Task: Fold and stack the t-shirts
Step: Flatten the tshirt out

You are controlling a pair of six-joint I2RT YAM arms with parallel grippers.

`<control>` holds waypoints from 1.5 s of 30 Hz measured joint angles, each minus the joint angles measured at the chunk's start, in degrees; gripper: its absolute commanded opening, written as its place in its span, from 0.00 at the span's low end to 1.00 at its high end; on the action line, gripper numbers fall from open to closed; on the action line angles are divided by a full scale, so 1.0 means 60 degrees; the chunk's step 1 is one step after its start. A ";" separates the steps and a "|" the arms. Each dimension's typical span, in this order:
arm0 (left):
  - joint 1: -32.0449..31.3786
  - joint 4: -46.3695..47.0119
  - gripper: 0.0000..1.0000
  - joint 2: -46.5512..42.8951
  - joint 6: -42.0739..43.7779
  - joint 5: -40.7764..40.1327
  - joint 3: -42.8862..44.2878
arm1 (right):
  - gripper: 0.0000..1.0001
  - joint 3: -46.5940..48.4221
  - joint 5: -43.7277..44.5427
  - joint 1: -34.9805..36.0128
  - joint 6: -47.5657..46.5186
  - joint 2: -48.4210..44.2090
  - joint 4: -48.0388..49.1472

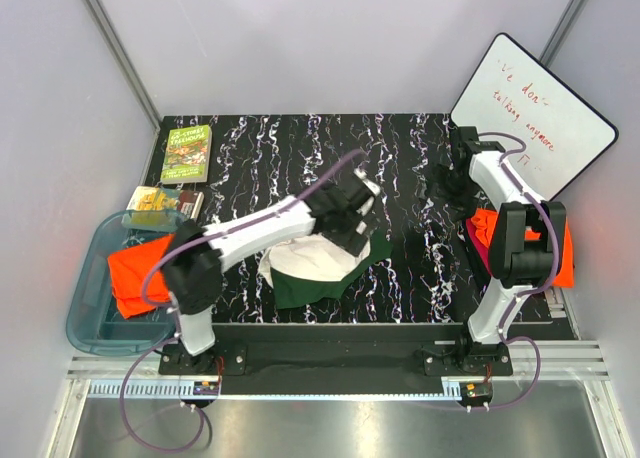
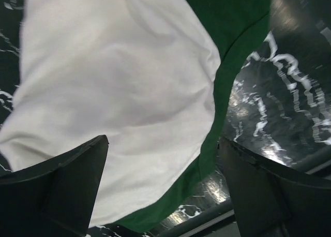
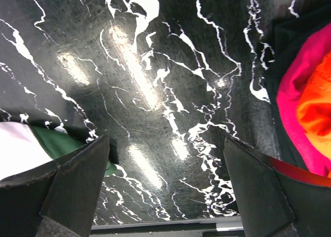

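The left gripper (image 2: 163, 144) hangs with jaws spread and nothing between them. The cream tee (image 2: 119, 82) lies crumpled below them, its green hem near the right jaw. The right gripper (image 3: 166, 141) is also spread, above the table (image 3: 155, 66), with an orange-and-pink pile (image 3: 310, 107) beyond its right jaw. A shallow pinch could catch a single layer and drag the tee askew. Count: one cream tee, one orange tee (image 1: 135, 268) in the bin (image 1: 85, 308), and one pile whose layers I cannot count.
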 measured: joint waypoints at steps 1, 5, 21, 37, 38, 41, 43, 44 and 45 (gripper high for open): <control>-0.0204 -0.0076 0.93 0.0401 0.0197 -0.0113 0.0047 | 1.00 -0.0036 -0.0025 0.0000 0.0033 0.0000 0.0029; -0.0863 -0.0426 0.91 0.1548 0.0892 -0.0506 0.0259 | 1.00 -0.0051 -0.0393 -0.0073 0.0215 -0.0007 0.0240; -0.1832 -0.0488 0.79 0.2732 0.1963 -0.0652 0.1574 | 0.99 -0.0051 -0.1330 -0.0965 0.0681 -0.0011 0.0583; -0.2007 -0.0419 0.00 0.3810 0.2106 -0.0951 0.1708 | 1.00 -0.0051 -0.1705 -0.1209 0.0823 -0.0011 0.0699; -0.2007 -0.0423 0.00 0.3810 0.2106 -0.1155 0.1708 | 1.00 -0.0058 -0.1734 -0.1209 0.0823 -0.0011 0.0721; -0.2033 -0.0459 0.00 0.3734 0.2102 -0.1869 0.1712 | 1.00 -0.0135 -0.1756 -0.1209 0.0827 -0.0011 0.0809; -0.2033 -0.0696 0.00 0.3512 0.2102 -0.2342 0.1814 | 1.00 -0.0262 -0.1778 -0.1209 0.0831 -0.0015 0.0896; -0.2029 -0.0816 0.00 0.3362 0.2102 -0.2554 0.1916 | 1.00 -0.0328 -0.1818 -0.1209 0.0834 -0.0015 0.0922; -0.2022 -0.1020 0.00 0.3133 0.2098 -0.2845 0.2182 | 0.99 -0.0401 -0.1865 -0.1209 0.0841 -0.0018 0.0940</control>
